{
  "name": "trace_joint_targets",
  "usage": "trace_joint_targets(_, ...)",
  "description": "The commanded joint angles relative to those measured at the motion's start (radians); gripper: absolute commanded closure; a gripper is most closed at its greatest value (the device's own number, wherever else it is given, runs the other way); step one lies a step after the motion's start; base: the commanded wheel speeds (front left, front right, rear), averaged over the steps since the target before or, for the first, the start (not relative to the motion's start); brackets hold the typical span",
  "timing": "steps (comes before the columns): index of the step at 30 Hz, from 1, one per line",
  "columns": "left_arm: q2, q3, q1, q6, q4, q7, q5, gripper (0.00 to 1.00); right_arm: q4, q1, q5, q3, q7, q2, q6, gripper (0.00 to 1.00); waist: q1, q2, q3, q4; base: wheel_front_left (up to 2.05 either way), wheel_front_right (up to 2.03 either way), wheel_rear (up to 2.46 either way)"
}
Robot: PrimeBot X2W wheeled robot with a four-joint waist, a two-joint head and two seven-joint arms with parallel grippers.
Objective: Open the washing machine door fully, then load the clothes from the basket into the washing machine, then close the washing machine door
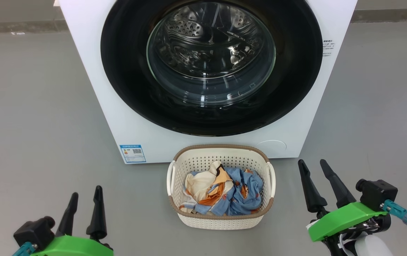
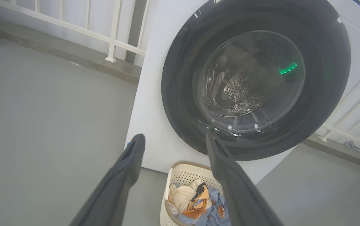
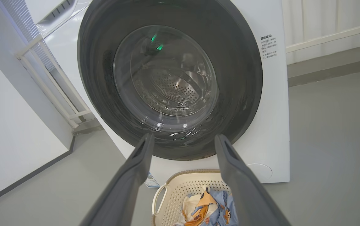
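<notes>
Grey floor (image 1: 29,106) carries the white washer (image 1: 93,71), seen front-on. Its round black-rimmed door (image 1: 125,89) sits shut, flush in the washer's front, and the perforated steel drum shows through the bulging glass window (image 1: 210,53). The cream basket (image 1: 221,218), with a brown rim and 2 side handles, stands on the floor just in front of the washer, below the door and a little apart from it. The clothes (image 1: 239,195) lie crumpled inside the basket: light blue with orange prints to the right, cream and orange to the left. The left gripper (image 1: 87,191) hangs left of the basket and the right gripper (image 1: 311,161) right of it, each with its 2 dark fingers spread apart, empty and clear of everything. A small blue label (image 1: 132,153) marks the washer's lower left corner.
</notes>
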Motion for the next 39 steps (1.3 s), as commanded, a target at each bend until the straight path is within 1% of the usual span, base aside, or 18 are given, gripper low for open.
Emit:
trace_joint_targets(1, 0.012, 0.021, -0.050, -0.002, -0.023, -0.017, 0.037, 0.00, -0.020, -0.048, -0.045, 0.025, -0.017, 0.003, 0.001, 0.00, -0.0001, 0.0000, -0.001, 0.001, 0.00, 0.00, 0.00)
trace_joint_targets(21, 0.014, 0.017, -0.061, -0.002, -0.034, -0.075, 0.255, 0.00, 0.019, -0.080, -0.269, 0.049, -0.075, 0.009, 0.002, 0.00, -0.0001, 0.0000, 0.004, 0.005, 0.00, 0.00, 0.00)
trace_joint_targets(39, 0.013, 0.019, -0.061, -0.003, -0.030, -0.075, 0.255, 0.00, 0.025, -0.081, -0.265, 0.044, -0.075, 0.012, 0.002, 0.00, -0.0001, 0.0000, 0.008, 0.005, 0.00, 0.00, 0.00)
